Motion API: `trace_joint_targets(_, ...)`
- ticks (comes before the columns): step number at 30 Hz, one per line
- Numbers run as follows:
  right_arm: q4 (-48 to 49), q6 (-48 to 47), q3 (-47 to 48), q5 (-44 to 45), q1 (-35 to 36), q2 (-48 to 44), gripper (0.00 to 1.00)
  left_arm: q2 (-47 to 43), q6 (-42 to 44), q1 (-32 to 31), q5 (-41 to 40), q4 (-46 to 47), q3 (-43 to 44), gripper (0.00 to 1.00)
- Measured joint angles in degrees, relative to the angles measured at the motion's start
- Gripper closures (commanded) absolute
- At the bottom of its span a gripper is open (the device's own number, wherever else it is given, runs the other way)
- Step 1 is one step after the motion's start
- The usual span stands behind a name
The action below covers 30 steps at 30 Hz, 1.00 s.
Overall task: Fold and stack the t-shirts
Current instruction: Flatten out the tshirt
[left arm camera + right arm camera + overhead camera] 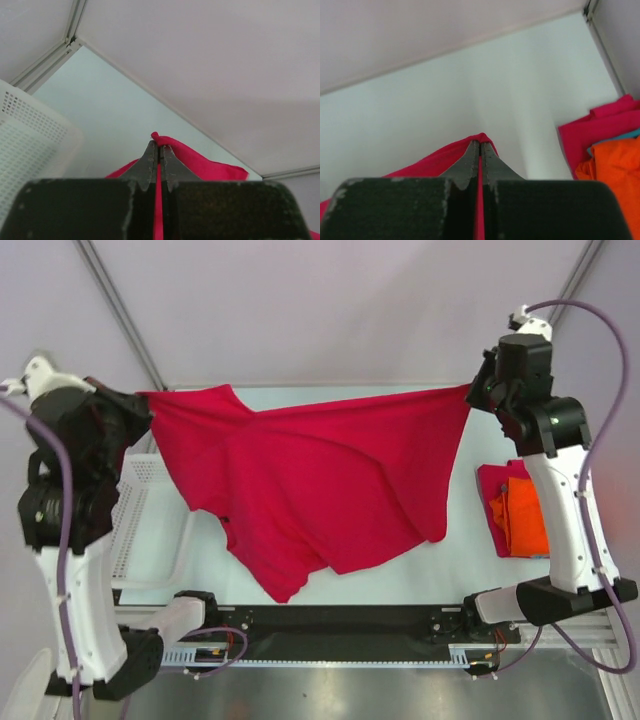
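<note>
A crimson red t-shirt (310, 480) hangs spread in the air between both arms, its lower part drooping toward the table's near edge. My left gripper (146, 400) is shut on its left top corner; the left wrist view shows the red cloth (200, 162) pinched between the closed fingers of the left gripper (159, 145). My right gripper (472, 392) is shut on the right top corner, and the right wrist view shows the cloth (435, 160) caught in the right gripper (480, 142). Folded t-shirts, orange (524, 520) on magenta-pink (492, 482), lie stacked at the right.
A white lattice basket (140, 510) stands at the left of the pale table (420, 575), partly behind the left arm. In the right wrist view the folded stack (610, 150) shows a teal edge (620, 136) between pink and orange.
</note>
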Motion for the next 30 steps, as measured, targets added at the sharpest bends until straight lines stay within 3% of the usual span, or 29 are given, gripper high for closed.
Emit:
trace_joint_targets(6,0.76,-0.2,-3.34,-0.17,-0.94,0.35,1.0,5.01,-0.02,0.0,0.0,1.2,0.52,1.0)
trace_joint_targets(18,1.99,-0.13,1.53,0.7,-1.4,-10.99,1.0,-6.58,-0.02,0.0,-0.24,0.04,11.06,1.0)
trace_joint_targets(24,1.79,-0.02,4.04,0.74,-1.38,-13.81,1.0,-6.97,-0.04,-0.02,-0.15,-1.84,18.86,1.0)
trace_joint_targets(30,1.42,-0.11,6.62,1.79,-1.38,-14.53,1.0,-6.93,-0.07,-0.02,-0.02,-2.67,20.04,1.0)
